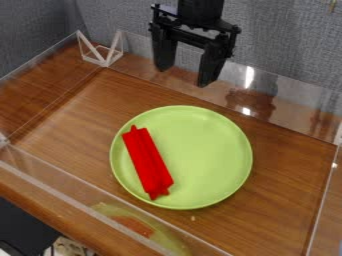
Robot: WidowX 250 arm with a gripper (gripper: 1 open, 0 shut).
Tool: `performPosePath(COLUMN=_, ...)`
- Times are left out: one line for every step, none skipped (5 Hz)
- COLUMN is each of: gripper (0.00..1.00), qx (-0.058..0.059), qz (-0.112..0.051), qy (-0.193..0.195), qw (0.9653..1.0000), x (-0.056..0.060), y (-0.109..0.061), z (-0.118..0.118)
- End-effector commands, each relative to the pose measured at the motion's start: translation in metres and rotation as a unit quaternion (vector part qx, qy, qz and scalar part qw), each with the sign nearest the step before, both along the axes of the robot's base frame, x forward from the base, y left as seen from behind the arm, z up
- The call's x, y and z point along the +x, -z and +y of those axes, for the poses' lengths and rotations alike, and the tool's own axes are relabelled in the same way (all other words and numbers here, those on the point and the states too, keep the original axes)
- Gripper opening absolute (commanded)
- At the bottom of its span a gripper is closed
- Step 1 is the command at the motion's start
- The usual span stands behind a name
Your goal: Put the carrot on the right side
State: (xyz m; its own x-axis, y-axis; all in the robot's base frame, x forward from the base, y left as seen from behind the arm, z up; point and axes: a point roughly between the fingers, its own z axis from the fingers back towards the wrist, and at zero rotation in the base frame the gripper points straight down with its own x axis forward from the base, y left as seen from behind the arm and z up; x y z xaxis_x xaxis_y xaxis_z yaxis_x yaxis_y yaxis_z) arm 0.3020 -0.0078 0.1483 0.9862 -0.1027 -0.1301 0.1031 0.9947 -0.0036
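Start at the left: you have a small white wire stand (96, 46) in the far-left corner of the clear-walled wooden table (60, 105), well apart from everything else. Next comes the carrot (147, 162), a red blocky bar lying flat on the left part of the lime-green plate (214, 150). Its long axis runs from upper left to lower right in the picture, the nearer end close to the plate's front rim. Your gripper (187, 70) hangs above the table behind the plate, pointing down, fingers spread wide and empty. From it, the carrot lies toward the camera and to the left. You will likely need to turn the wrist so the fingers straddle the bar's narrow width.
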Motion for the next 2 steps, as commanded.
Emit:
performPosePath(gripper=1.0, qx=-0.001, qz=-0.017, qy=0.009, qw=0.9998, x=0.007, y=-0.013, z=-0.001)
performPosePath(gripper=1.0, qx=-0.001, qz=-0.01, qy=-0.002, qw=0.9999, x=-0.006, y=-0.005, z=-0.001)
